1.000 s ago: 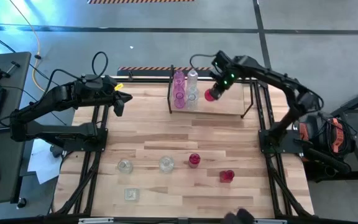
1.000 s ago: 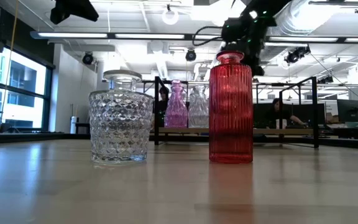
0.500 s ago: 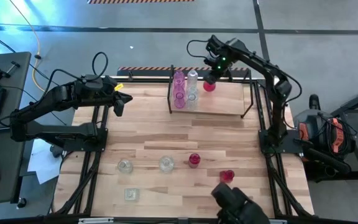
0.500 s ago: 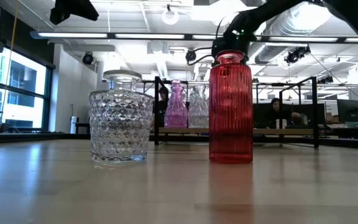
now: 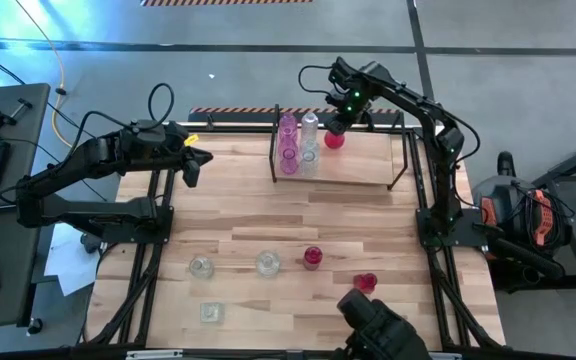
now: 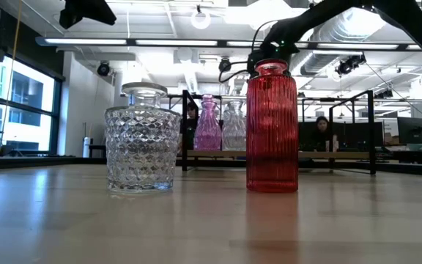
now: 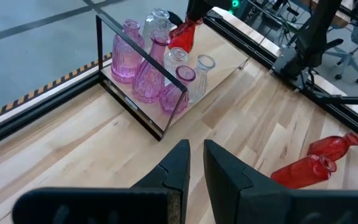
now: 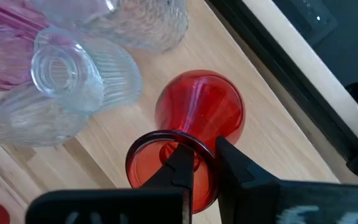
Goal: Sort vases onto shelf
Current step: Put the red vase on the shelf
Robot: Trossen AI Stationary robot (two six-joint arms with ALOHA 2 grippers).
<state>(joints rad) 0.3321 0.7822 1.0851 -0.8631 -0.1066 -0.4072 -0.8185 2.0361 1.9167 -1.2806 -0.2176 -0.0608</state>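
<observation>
we start with the desk [image 5: 368, 205], a pale wooden top that carries everything. at its twelve o'clock edge, seen from above, stands the shelf [image 5: 398, 172], a thin black frame with light boards. the left arm waits over the desk's ten o'clock corner, its claw [image 5: 193, 165] clenched with nothing between its fingers; the right arm reaches in from three o'clock to the shelf's top.

the right claw [image 5: 336, 128] is clenched on the rim of a red vase [image 8: 199, 118], one finger inside the mouth and one outside, and the round belly hangs just beside the clear and pink vases [image 5: 297, 143] clustered at the shelf's nine o'clock end. whether the red vase's base touches the board we cannot tell from these views.

on the desk's six o'clock half, a row runs from nine to three: a clear round vase [image 5: 200, 267], a clear faceted vase [image 6: 142, 147], a tall ribbed red vase [image 6: 272, 128], then another red vase [image 5: 365, 283] a little toward five o'clock. a small clear vase [image 5: 210, 312] sits at seven o'clock, nearest the edge.

a dark shape [image 5: 380, 328] shows at the desk's six o'clock edge; we cannot tell what it is.
</observation>
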